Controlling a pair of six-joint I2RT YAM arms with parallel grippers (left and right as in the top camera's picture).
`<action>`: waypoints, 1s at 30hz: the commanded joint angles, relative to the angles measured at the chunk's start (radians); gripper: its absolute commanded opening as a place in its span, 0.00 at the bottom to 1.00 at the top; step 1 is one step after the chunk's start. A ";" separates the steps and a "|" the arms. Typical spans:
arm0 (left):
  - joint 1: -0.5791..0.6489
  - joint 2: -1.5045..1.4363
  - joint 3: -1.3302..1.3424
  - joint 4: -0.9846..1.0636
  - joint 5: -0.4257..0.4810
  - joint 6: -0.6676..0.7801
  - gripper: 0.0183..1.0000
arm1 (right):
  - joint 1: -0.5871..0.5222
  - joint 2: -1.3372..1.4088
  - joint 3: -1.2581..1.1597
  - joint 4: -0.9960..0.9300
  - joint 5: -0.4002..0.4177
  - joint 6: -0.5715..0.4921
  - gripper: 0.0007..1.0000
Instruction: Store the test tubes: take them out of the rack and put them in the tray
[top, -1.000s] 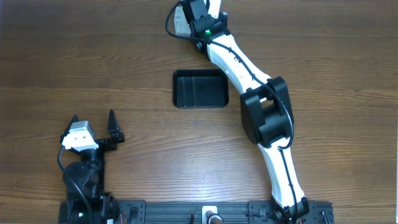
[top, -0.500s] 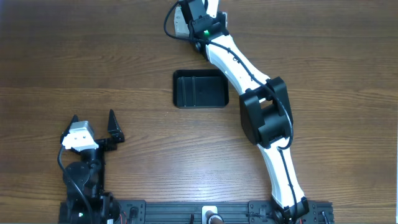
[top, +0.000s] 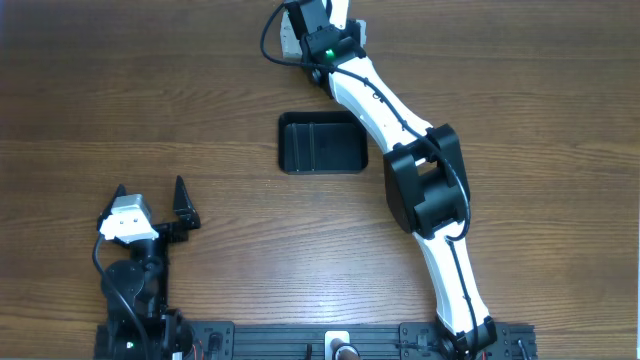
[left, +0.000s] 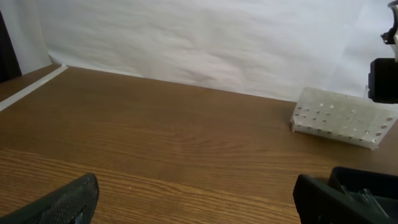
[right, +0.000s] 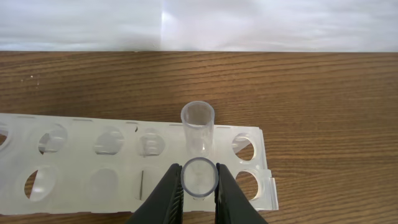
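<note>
1. Top view: a wooden table (top: 540, 90) is carrying the whole scene, with the right arm (top: 400, 110) stretching from the near edge to the far side.
2. The black tray (top: 322, 146) is lying empty at mid-table, between the arm bases and the clear plastic rack (right: 93, 165), which is sitting at the far edge by the white backdrop.
3. The left gripper (top: 152, 192) is resting near its own base, fingers spread wide and holding nothing. It is well apart from both rack and tray, so the right arm is by far the nearer.
4. The right gripper (right: 198, 182) is hanging over the rack's end, its fingers gripping both sides of a test tube (right: 198, 176) in the row of holes nearer the wrist camera.
5. That test tube is standing upright in its hole, its long axis slanting well off the gripper's line of approach. The lift appears to be calling for a straight pull along that axis, with the tray lying back toward the arm's base.
6. A second tube (right: 198, 127) is standing upright in the hole just behind, close enough to be risking a knock if the lift tilts.
7. Both tubes are showing as clear, open-mouthed cylinders with round rims, apparently empty.
</note>
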 joint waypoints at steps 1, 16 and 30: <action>0.005 -0.007 -0.005 0.000 0.006 0.018 1.00 | 0.027 0.008 0.032 0.006 0.028 -0.029 0.13; 0.005 -0.007 -0.004 0.000 0.006 0.018 1.00 | 0.051 -0.039 0.083 0.006 0.084 -0.047 0.11; 0.005 -0.007 -0.005 0.000 0.006 0.018 1.00 | 0.077 -0.194 0.090 -0.031 0.088 -0.075 0.10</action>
